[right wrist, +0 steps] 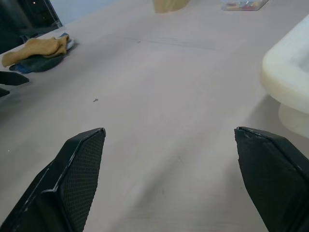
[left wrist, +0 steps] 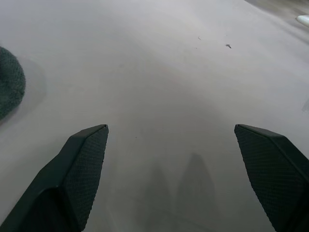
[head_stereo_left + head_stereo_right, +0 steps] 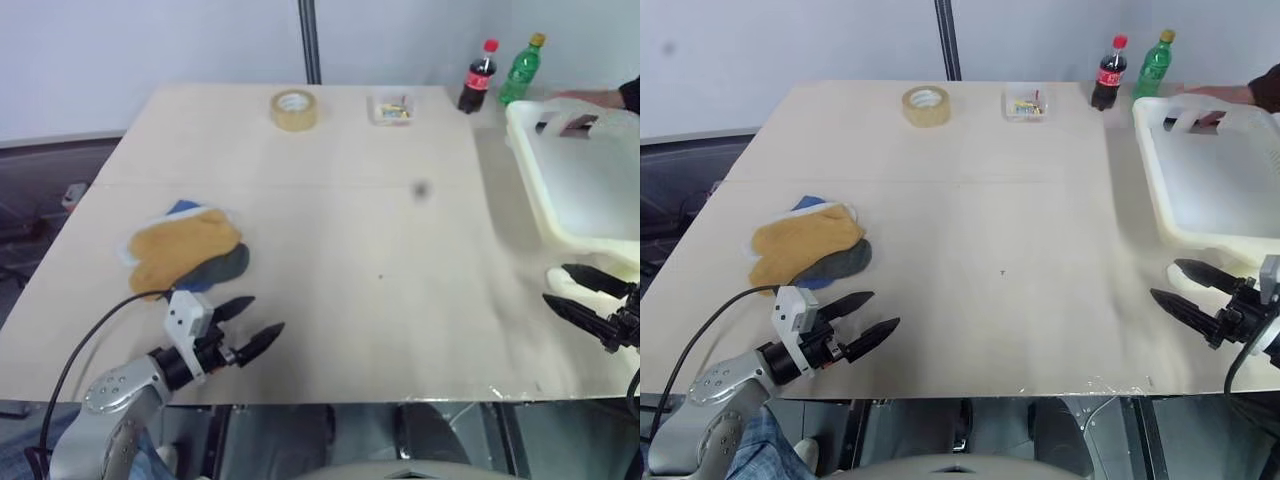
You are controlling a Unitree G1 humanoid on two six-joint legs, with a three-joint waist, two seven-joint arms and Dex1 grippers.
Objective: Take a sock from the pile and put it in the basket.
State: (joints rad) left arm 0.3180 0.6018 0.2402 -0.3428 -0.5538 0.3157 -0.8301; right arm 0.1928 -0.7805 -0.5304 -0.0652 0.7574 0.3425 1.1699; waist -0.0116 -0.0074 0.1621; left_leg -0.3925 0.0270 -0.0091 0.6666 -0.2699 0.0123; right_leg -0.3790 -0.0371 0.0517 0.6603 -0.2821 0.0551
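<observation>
While both arms hover low over the near edge of the bench (image 3: 990, 250), you have nothing in either gripper. Your left gripper (image 3: 862, 320) sits near the near-left corner with its jaws wide apart, empty, angled toward the middle of the bench. Just beyond it, close to the left edge, lies the pile (image 3: 805, 250) of socks: a mustard yellow sock (image 3: 800, 245) spread on top, a dark grey sock (image 3: 845, 262) poking out on the side toward the gripper, and a bit of blue sock (image 3: 808, 203) showing at the far side. You can see that the gripper and the pile are near each other but apart. Your right gripper (image 3: 1180, 285) is at the near-right corner, jaws also spread wide and empty, pointing inward. Just beyond it the basket (image 3: 1150, 160) stands along the right edge, its inside bare, with a person's hand (image 3: 1215, 94) resting at its far rim. Along the far edge you have a roll of tape (image 3: 926, 105), a small clear box (image 3: 1025, 103), a cola bottle (image 3: 1107, 74) and a green bottle (image 3: 1154, 65).
</observation>
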